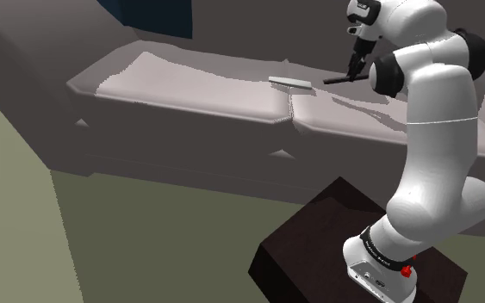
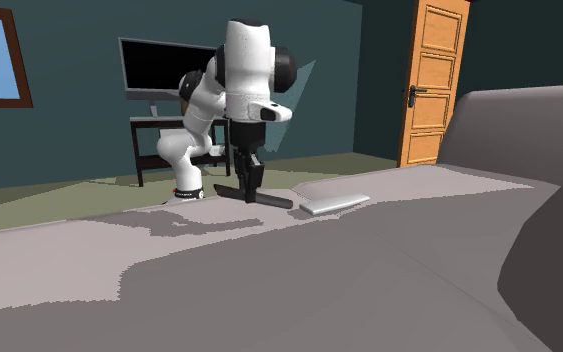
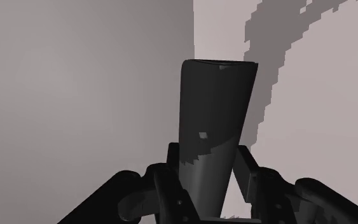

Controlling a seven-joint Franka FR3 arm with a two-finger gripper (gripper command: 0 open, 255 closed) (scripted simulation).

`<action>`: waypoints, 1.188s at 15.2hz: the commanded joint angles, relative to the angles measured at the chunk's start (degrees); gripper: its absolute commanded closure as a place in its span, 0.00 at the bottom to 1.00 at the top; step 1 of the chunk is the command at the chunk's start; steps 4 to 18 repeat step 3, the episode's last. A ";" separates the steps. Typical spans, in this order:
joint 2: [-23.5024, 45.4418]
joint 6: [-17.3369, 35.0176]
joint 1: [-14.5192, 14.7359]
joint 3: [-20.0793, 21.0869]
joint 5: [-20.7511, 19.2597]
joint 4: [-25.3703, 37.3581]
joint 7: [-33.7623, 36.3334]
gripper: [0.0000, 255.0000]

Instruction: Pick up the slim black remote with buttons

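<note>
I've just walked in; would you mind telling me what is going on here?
A white robot arm on a dark box stands beside a grey sofa. Its black gripper is shut on a slim black remote, clasped between the two fingers. The remote looks slightly tilted and just off the cushion, though that gap is hard to judge. A flat pale grey slab lies on the cushion beside it.

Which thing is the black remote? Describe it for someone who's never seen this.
Start at the grey sofa and go to the seam between its seat cushions. Near it, the black gripper clasps the slim black remote. Its neighbour, a flat bar lying on the cushion, is pale grey and unheld.
</note>
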 commanded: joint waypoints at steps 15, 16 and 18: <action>0.24 -1.95 -0.79 0.07 0.07 2.37 0.24 1.00; 0.24 -1.95 -0.79 0.07 0.07 2.37 0.24 1.00; 0.24 -1.95 -0.79 0.07 0.07 2.37 0.24 1.00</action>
